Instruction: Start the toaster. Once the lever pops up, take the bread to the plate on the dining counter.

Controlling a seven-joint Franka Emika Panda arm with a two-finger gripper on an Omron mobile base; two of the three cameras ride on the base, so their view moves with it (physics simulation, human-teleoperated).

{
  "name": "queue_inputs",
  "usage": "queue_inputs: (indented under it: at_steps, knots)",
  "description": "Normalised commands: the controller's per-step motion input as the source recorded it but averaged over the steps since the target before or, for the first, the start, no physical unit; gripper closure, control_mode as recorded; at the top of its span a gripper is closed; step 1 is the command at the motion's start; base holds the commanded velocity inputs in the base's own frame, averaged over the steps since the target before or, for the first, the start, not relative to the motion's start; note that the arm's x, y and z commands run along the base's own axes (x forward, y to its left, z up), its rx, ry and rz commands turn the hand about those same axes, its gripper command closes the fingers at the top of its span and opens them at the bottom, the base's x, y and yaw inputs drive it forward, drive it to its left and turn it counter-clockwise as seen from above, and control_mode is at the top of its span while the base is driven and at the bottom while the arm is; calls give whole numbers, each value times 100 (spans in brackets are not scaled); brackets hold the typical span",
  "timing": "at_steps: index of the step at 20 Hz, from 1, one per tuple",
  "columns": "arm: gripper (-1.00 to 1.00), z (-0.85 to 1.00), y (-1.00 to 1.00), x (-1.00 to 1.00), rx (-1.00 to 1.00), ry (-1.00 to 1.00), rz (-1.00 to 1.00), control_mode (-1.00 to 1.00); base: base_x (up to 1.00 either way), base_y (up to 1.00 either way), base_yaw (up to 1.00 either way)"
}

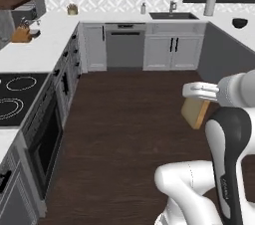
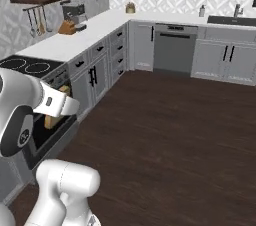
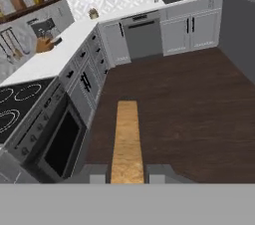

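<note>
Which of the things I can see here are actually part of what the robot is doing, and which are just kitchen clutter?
Part of the job:
- squarish golden-tan slice of bread, held edge-on
- the claw, shut on the bread

Just lying about:
- black glass cooktop
- wooden knife block
- dark sink
- dark round bowl
- grey dishwasher
</note>
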Motion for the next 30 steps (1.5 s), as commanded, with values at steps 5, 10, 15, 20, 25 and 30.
queue_inputs:
  at_steps: [5, 10, 15, 20, 25, 30]
  knots:
    - [100, 0, 0, 0, 0, 0, 0, 100, 100, -71, -20]
    - [100, 0, 0, 0, 0, 0, 0, 100, 100, -73, -15]
    - [100, 0, 0, 0, 0, 0, 0, 100, 100, -87, -14]
    - [100, 0, 0, 0, 0, 0, 0, 100, 100, -100, -10]
    - [100, 0, 0, 0, 0, 0, 0, 100, 54, -100, -2]
    - [100, 0, 0, 0, 0, 0, 0, 100, 1, -100, 0]
